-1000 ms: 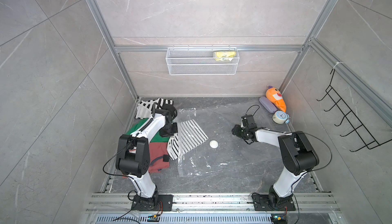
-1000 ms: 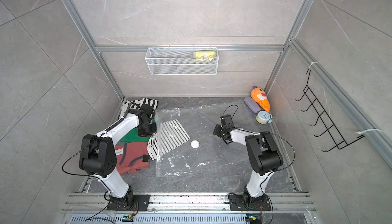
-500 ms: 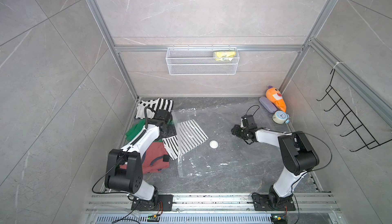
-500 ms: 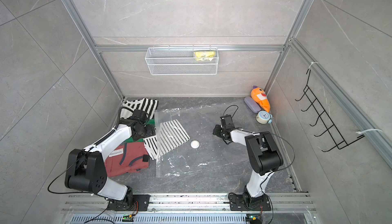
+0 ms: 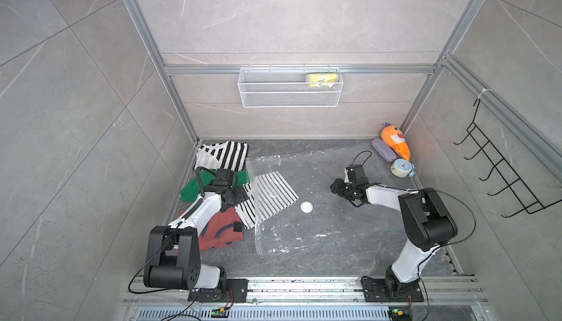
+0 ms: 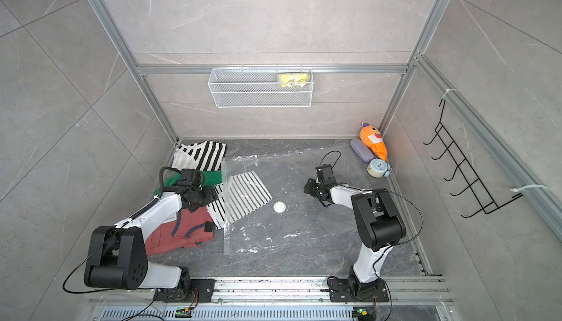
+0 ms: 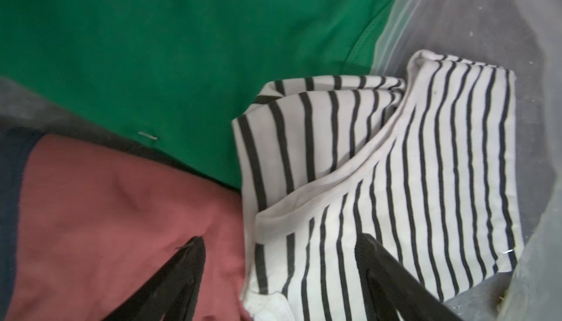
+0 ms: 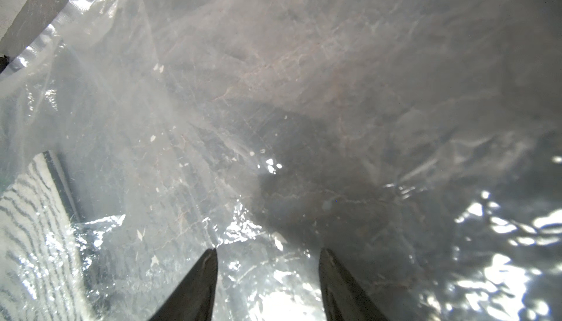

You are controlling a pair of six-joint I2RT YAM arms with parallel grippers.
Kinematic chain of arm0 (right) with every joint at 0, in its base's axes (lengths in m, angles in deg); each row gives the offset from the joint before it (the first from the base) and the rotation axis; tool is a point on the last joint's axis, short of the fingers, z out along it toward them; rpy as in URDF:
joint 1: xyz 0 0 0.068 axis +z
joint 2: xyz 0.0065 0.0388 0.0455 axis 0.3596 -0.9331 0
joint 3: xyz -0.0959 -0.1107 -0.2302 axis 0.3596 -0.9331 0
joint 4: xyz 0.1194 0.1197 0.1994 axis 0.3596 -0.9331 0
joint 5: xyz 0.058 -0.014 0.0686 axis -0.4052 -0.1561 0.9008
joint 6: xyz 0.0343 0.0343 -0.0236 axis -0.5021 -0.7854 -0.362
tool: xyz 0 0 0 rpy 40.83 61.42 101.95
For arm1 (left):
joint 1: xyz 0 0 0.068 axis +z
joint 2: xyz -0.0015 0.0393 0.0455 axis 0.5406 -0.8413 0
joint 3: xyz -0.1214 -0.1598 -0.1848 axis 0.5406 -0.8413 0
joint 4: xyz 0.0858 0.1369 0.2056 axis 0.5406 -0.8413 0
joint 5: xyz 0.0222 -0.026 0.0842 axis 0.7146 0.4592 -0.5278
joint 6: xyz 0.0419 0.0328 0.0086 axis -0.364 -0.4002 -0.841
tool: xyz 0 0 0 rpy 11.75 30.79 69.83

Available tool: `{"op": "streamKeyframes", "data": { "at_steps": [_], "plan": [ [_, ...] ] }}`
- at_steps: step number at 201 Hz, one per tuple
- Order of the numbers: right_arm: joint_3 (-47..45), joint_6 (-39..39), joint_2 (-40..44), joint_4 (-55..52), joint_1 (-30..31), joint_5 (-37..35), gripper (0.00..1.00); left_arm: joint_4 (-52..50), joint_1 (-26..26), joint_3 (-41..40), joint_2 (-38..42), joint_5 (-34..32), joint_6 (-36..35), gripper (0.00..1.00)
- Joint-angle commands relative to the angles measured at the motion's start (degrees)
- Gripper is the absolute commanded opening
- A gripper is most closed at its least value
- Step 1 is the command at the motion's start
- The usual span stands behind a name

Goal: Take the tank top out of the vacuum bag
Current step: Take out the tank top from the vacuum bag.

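Observation:
The vacuum bag (image 5: 319, 228) (image 6: 289, 231) lies flat on the dark floor, with its round white valve (image 5: 306, 206) near the middle. The tank top (image 5: 273, 196) (image 6: 246, 196), white with thin dark stripes, lies across the bag's left opening, part under the plastic and part outside. My left gripper (image 5: 240, 196) (image 7: 279, 237) is open just over the tank top's (image 7: 395, 167) outer edge, beside a red garment. Nothing is between its fingers. My right gripper (image 5: 334, 187) (image 8: 269, 249) stands open low over the bag's right half, with only clear plastic under it.
Left of the bag lie a wide-striped garment (image 5: 223, 153), a green garment (image 5: 191, 187) and a red garment (image 5: 219, 231). A carrot plush (image 5: 395, 141), purple case (image 5: 383, 149) and alarm clock (image 5: 402, 167) sit back right. A wire basket (image 5: 289, 91) hangs on the back wall.
My left gripper has gone from shut to open and shifted slightly toward the front, with its elbow swung out to the left and higher. The right arm has not moved.

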Motion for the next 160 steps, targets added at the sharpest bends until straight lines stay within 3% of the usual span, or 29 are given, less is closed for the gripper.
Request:
{"op": "streamKeyframes", "data": {
  "at_steps": [1, 66, 92, 106, 132, 160],
  "plan": [
    [-0.79, -0.44, -0.88, 0.03, 0.22, 0.44, 0.57, 4.29, -0.11, 0.58, -2.21, 3.36, 0.4, 0.77],
    [-0.7, -0.44, -1.27, 0.09, 0.22, 0.49, 0.57, 4.02, -0.11, -0.03, -4.01, 2.47, 0.98, 0.75],
    [-0.68, -0.46, -1.29, 0.1, 0.22, 0.52, 0.57, 5.46, -0.78, -1.22, -3.51, 5.07, 1.6, 0.65],
    [-0.55, -0.44, -1.4, 0.11, 0.22, 0.45, 0.57, 6.04, -1.07, -1.51, -2.76, 6.36, 1.93, 0.53],
    [-0.55, -0.44, -1.58, 0.18, 0.22, 0.46, 0.57, 6.69, -1.48, -1.51, -1.25, 7.11, 2.2, 0.41],
    [-0.55, -0.4, -1.47, 0.14, 0.22, 0.49, 0.57, 6.76, -2.52, -1.72, -0.68, 8.19, 2.65, 0.41]
  ]
}}
